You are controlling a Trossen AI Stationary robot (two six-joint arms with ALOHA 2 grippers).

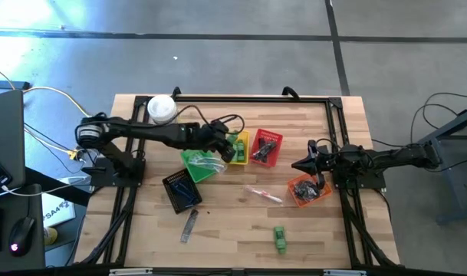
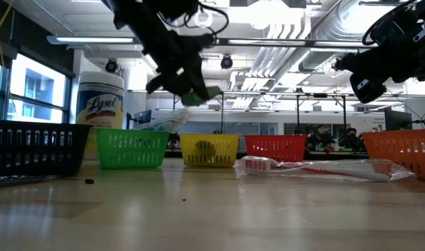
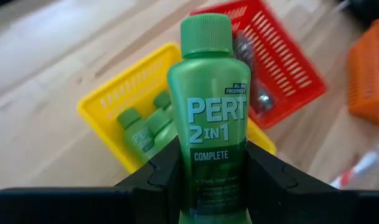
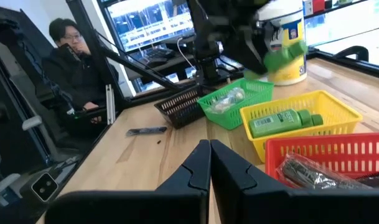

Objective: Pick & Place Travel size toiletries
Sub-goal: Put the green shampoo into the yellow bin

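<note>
Fingers of the left gripper (image 3: 208, 180) clamp the lower body of a green bottle (image 3: 209, 106), cap pointing away from the wrist, directly over the yellow basket (image 3: 111, 102), where three more green bottles already lie. From the low view the held bottle hangs well above the basket rims, so a release from here would be a drop rather than a placement; in my judgement the bottle could bounce off the ones below and tip over the basket wall, or land in the red basket (image 3: 282, 59) just beside it if the arm drifts. Lowering first would cut that risk, though the fingers could then catch the yellow rim.

Nearer the front of the table, another green bottle (image 1: 280, 238) lies alone on the wood, with a dark comb-like piece (image 1: 189, 225) to its side and a wrapped toothbrush (image 1: 264, 195) between them and the baskets.

Farther right, the right gripper (image 4: 210, 163) waits with its fingers pressed together, holding nothing, beside the orange basket (image 1: 308, 189). A white canister (image 1: 162, 109) stands at the far edge, and a seated person (image 4: 74, 62) watches from beyond the table.
</note>
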